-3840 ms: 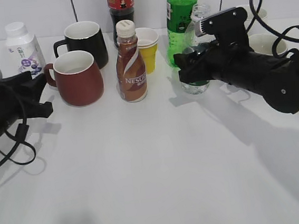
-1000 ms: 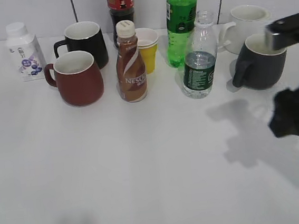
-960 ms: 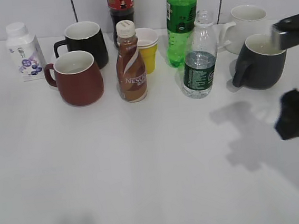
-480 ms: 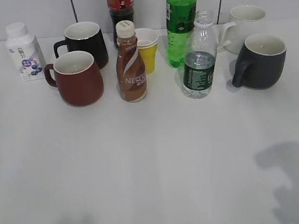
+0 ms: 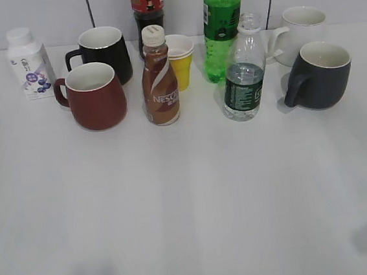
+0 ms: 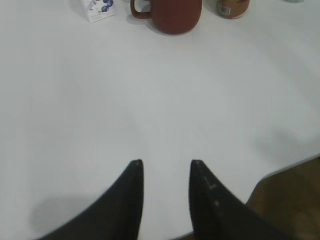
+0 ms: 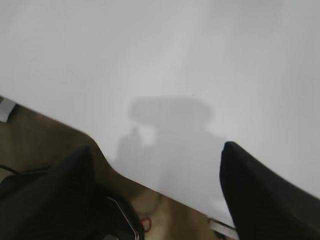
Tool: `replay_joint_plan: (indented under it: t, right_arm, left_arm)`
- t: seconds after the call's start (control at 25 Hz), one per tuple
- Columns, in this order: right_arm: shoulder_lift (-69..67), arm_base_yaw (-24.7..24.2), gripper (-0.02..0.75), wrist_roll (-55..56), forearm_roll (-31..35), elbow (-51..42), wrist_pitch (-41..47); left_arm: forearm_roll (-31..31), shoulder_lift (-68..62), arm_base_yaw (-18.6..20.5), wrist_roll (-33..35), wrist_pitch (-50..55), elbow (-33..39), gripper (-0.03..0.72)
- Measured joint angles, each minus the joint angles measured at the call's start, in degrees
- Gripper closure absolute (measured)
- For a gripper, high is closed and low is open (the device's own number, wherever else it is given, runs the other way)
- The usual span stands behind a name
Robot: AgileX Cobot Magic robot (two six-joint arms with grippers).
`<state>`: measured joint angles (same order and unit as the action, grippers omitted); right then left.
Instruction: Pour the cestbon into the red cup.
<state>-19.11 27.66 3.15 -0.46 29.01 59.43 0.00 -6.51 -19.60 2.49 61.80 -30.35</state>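
Note:
The cestbon (image 5: 243, 73), a clear uncapped bottle with a dark green label, stands upright right of centre in the back row. The red cup (image 5: 94, 96) sits at the left with its handle pointing left; it also shows at the top of the left wrist view as the red cup (image 6: 173, 14). Neither arm appears in the exterior view. My left gripper (image 6: 165, 163) hangs open over bare table near the front edge, far from the cup. My right gripper (image 7: 157, 147) is wide open over the table's edge with nothing between its fingers.
Around them stand a brown Nescafe bottle (image 5: 159, 78), a black mug (image 5: 104, 51), a yellow paper cup (image 5: 180, 58), a green soda bottle (image 5: 222, 23), a dark grey mug (image 5: 318, 74), a white mug (image 5: 300, 27), a white vitamin bottle (image 5: 27, 55) and a cola bottle (image 5: 147, 4).
The right arm has left the exterior view to the lower right; only its shadow remains at the bottom right corner. The bottle and mugs have not moved.

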Motion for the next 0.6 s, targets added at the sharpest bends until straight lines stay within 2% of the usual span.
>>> replay_joint_plan:
  t: [0.6]
  right_arm:
    - [1.71, 0.00, 0.149, -0.75, 0.46, 0.00, 0.02]
  left_arm:
    - [0.00, 0.00, 0.00, 0.16, -0.56, 0.26, 0.451]
